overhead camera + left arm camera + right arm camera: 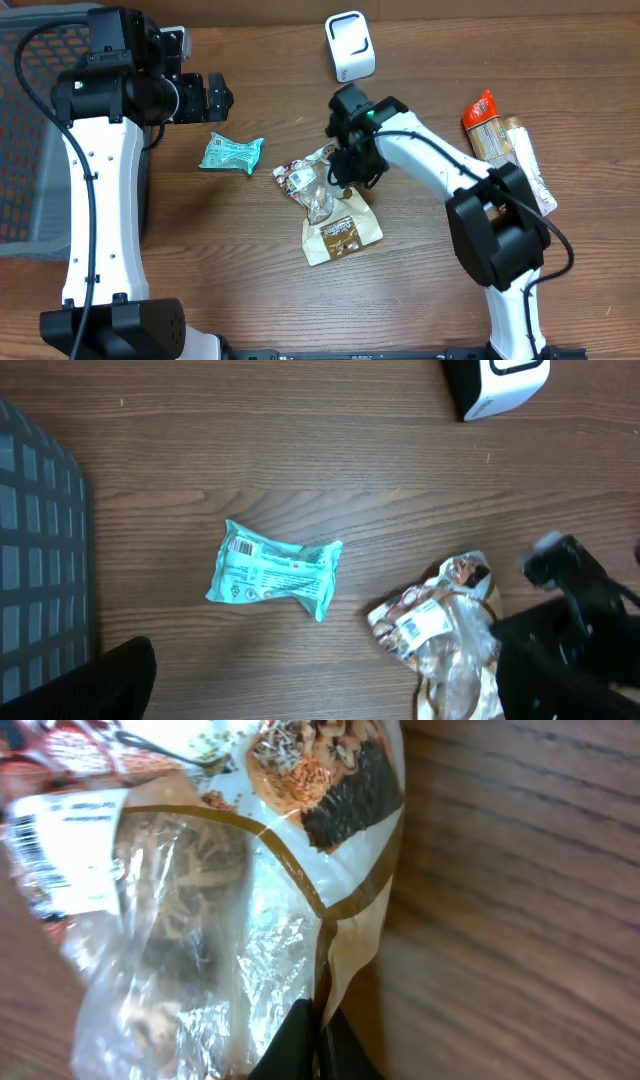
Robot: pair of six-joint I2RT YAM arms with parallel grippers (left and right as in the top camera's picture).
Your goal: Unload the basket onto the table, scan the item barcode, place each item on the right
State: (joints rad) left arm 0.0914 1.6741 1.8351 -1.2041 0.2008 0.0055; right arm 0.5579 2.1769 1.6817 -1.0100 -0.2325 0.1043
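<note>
A clear snack bag (308,180) with brown trim lies mid-table. My right gripper (346,172) is shut on the bag's edge; in the right wrist view its fingertips (318,1032) pinch the brown-trimmed seam of the bag (200,920). A white barcode label (45,850) faces up on the bag. The white scanner (350,46) stands at the back. My left gripper (214,97) hangs open above the table, near a teal packet (231,153), holding nothing. The left wrist view shows that teal packet (275,570) and the bag (440,630).
A grey mesh basket (25,150) stands at the far left. A red packet (481,108) and wrapped bars (515,150) lie at the right, beside my right arm. The scanner (498,385) appears at the top of the left wrist view.
</note>
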